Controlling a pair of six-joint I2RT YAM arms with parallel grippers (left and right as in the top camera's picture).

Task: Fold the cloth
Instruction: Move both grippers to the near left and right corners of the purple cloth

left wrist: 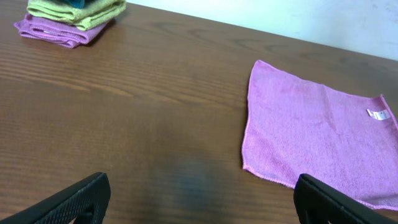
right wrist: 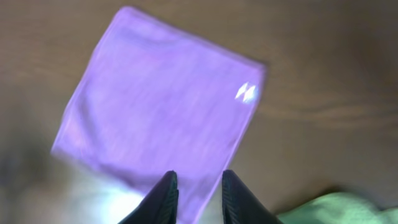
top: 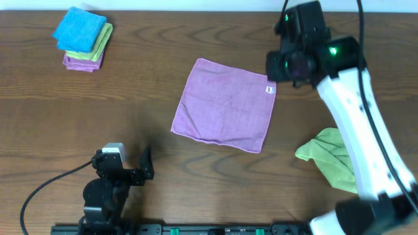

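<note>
The purple microfibre cloth [top: 225, 104] is spread flat and unfolded at the middle of the wood-grain table [top: 163, 59]. It is a soft-napped square with a thin stitched hem, and a small white tag [top: 270, 89] is sewn by one corner. The left gripper [left wrist: 200, 198] is held apart from the cloth, its black fingers spread wide and empty. The right gripper [right wrist: 198, 193] is seen above the cloth in a blurred view, its fingers narrowly parted with nothing pinched. A stack of folded cloths [top: 83, 38] and a crumpled green cloth [top: 324, 155] are set well apart.

Bare table [top: 150, 98] rings cloth [top: 225, 104]; green rag [top: 323, 153] nearby
</note>
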